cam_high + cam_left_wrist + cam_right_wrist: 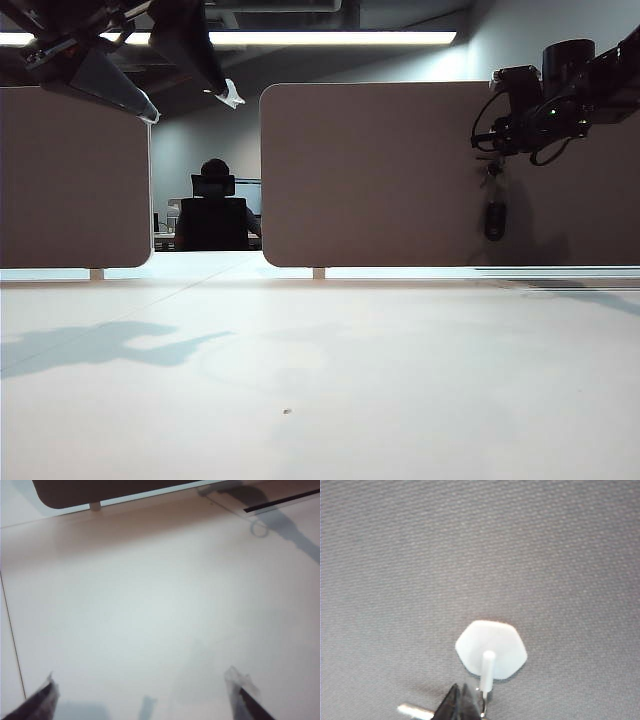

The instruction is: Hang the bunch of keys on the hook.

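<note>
There are two arms, each ending in one tool, one bunch of keys [493, 205] and one hook [488, 669]. The right tool [487, 150] is raised against the grey partition panel [370, 170] on the right of the exterior view, its arm reaching in level from the right edge; its two fingers are pressed together. The bunch of keys hangs straight below this tool, with the black fob lowest and the small metal keys bunched just under the fingertips. In the right wrist view one pale hexagonal pad sits on the panel's fabric just beyond the tool's tip, the peg of the hook sticking out from it, and a bit of metal shows beside the dark fingertip [451, 705]; whether the ring is over the hook cannot be told. The left tool [145, 692] hangs high above the bare white surface [320, 380], angled downwards, its two fingers spread wide with nothing between them.
</note>
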Available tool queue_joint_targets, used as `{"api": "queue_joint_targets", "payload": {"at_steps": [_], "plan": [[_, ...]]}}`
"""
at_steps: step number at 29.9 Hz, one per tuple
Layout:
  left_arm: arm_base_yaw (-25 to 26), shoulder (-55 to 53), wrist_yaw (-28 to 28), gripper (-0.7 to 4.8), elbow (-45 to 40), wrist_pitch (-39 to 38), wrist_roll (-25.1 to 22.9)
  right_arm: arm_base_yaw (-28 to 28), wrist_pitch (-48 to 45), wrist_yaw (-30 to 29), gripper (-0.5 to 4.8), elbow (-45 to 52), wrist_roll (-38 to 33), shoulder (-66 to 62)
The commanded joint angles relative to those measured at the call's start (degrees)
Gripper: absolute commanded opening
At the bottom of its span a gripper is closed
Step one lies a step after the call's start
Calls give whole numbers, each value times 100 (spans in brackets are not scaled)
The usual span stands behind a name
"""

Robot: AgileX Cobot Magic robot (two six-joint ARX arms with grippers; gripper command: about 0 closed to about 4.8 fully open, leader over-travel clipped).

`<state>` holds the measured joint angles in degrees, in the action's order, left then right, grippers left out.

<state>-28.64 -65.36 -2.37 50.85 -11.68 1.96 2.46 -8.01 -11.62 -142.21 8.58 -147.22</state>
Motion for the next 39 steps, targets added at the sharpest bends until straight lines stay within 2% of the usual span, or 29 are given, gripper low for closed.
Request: {"api": "queue_joint_targets", "payload": {"at_steps": [1, 9, 15, 17, 18, 20, 27, 30, 33, 35, 36, 37, 38, 39], "plan": [[4, 11, 4, 479, 42, -20, -26, 31, -85, 57, -6, -20, -22, 24], [4, 11, 2, 479, 42, -42, -24, 35, -310, 162, -5, -20, 87, 448], [4, 11, 0, 479, 42, -46, -2, 96, 203, 216, -5, -20, 87, 824], [4, 13, 2, 479, 42, -44, -7, 76, 393, 721, -5, -17, 90, 984], [4, 13, 0, 479, 42, -39, -7, 72, 529, 1180, -5, -17, 92, 1137], [4, 17, -2, 479, 44, 11, -4, 72, 815, 1606, -5, -17, 262, 1421], [4, 540, -170, 479, 52, 166, 20, 57, 2669, 1237, -6, -17, 367, 2382], [4, 964, -164, 469, 52, 170, 20, 55, 3202, 732, -5, -17, 282, 2627], [4, 1410, -144, 377, 52, 92, 83, 57, 3816, 238, -5, -11, 195, 2879], [4, 1687, -133, 283, 52, -50, 409, 52, 4140, 181, -5, 2, 216, 3038], [4, 1825, -129, 208, 52, -153, 570, 42, 4214, 107, -5, 17, 216, 3126], [4, 1974, -131, 78, 52, -282, 686, -35, 4232, 98, -5, 70, 216, 3248], [4, 2260, -96, 0, 52, -496, 706, -81, 4221, 98, -5, 221, 254, 3508], [4, 2450, 46, -6, 52, -581, 706, -87, 4216, 101, -5, 337, 260, 3689]]}}
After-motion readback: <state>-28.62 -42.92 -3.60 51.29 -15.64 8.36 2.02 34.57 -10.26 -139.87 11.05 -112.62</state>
